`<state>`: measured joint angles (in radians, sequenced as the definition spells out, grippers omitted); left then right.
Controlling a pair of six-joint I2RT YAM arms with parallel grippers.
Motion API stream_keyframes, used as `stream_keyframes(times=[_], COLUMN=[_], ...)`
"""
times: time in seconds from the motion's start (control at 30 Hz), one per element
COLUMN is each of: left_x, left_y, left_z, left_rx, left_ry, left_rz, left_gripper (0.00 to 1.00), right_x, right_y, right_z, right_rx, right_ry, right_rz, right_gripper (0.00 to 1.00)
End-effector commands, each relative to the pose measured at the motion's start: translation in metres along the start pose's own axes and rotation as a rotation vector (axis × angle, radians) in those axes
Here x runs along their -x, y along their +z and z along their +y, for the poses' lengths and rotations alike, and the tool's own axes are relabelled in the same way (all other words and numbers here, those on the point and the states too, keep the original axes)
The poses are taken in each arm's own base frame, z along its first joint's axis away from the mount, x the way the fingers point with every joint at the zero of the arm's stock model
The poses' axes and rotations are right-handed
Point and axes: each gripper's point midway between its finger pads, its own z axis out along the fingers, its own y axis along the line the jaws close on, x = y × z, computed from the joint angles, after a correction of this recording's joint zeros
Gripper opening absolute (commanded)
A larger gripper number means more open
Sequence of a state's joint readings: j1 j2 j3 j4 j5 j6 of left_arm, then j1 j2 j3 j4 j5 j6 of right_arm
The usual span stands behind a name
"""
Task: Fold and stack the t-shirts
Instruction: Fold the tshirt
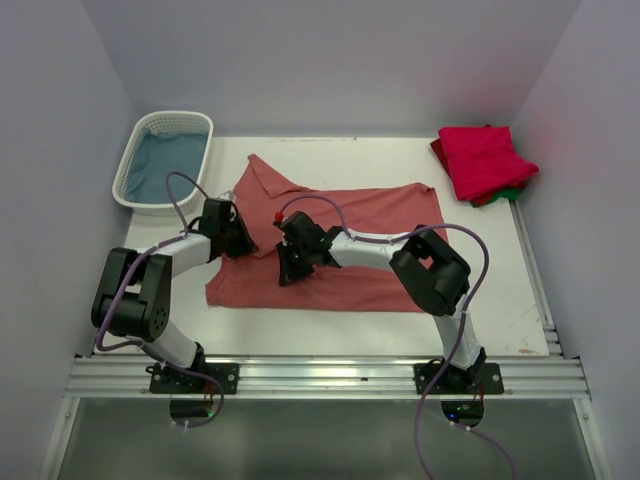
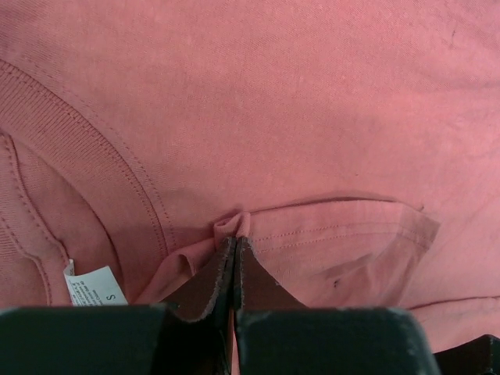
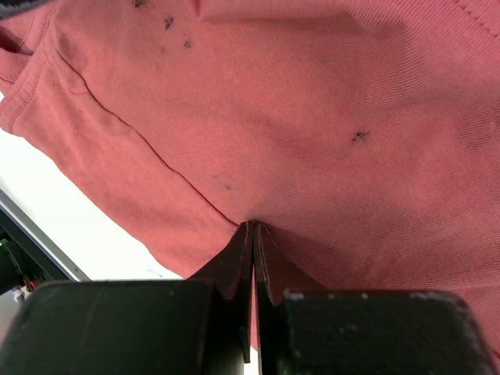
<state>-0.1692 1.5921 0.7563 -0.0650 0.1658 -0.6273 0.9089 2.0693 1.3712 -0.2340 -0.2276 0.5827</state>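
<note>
left claw (image 2: 234,244): closed tight, with a small nub of the salmon shirt (image 2: 273,94) pinched between the tips. The pinch sits at the end of a sleeve hem folded over the shirt. The collar rib curves off to the left, and the size tag (image 2: 94,285) below it reads S

right claw (image 3: 251,228): also closed tight, tips pinching the same shirt where a seam line runs in, near the cloth's edge. The white surface (image 3: 86,226) shows past that edge

top view: both claws are down on the left half of the salmon shirt, the left one near its left edge and the right one just beside it, slightly nearer the arm bases. The shirt lies spread out, mostly flat, across the middle of the surface, with one part poking toward the back-left

crimson shirt (image 1: 485,155): folded, back-right corner, well apart from the salmon one. It sits on the green shirt (image 1: 512,193), of which only a sliver shows at the pile's near edge

basket (image 1: 135,200): white lattice, back-left corner, blue cloth (image 1: 165,160) inside, not touching the salmon shirt
</note>
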Motion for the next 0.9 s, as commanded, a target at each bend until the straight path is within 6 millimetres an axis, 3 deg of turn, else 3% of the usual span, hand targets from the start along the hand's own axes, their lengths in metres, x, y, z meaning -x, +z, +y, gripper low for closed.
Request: stream_keyframes(times=[0.0, 0.17, 0.33, 0.43, 0.6, 0.7, 0.77, 0.8, 0.83, 0.87], left_x=[0.011, 0.026, 0.058, 0.078, 0.089, 0.098, 0.101, 0.089, 0.095, 0.086], left_y=[-0.007, -0.018, -0.034, -0.033, -0.034, -0.041, -0.038, -0.028, -0.027, -0.022], left_z=[-0.006, -0.012, -0.033, -0.045, -0.060, -0.060, -0.049, -0.035, -0.031, -0.022], left_rx=[-0.035, -0.041, -0.083, -0.111, -0.179, -0.183, -0.124, -0.066, -0.019, 0.028], left_ry=[0.016, 0.027, 0.033, 0.044, 0.064, 0.075, 0.067, 0.053, 0.041, 0.032], left_rz=[-0.048, -0.109, -0.204, -0.251, -0.289, -0.356, -0.380, -0.319, -0.315, -0.264], left_gripper=[0.00, 0.00, 0.00, 0.00, 0.00, 0.00, 0.00, 0.04, 0.10, 0.15], right_x=[0.000, 0.000, -0.001, -0.001, -0.002, -0.002, -0.002, -0.003, -0.003, -0.002], right_y=[0.000, 0.001, 0.002, 0.003, 0.003, 0.003, 0.003, 0.003, 0.003, 0.003], right_z=[-0.004, -0.003, -0.004, -0.004, -0.005, -0.007, -0.006, -0.006, -0.006, -0.006], right_rx=[-0.011, -0.008, -0.010, -0.010, -0.015, -0.020, -0.017, -0.018, -0.020, -0.019], right_ry=[-0.010, -0.012, -0.010, -0.014, -0.015, -0.018, -0.018, -0.019, -0.019, -0.019], right_rz=[-0.006, -0.001, 0.004, 0.005, 0.010, 0.010, 0.012, 0.013, 0.012, 0.011], right_gripper=[0.00, 0.00, 0.00, 0.00, 0.00, 0.00, 0.00, 0.00, 0.00, 0.00])
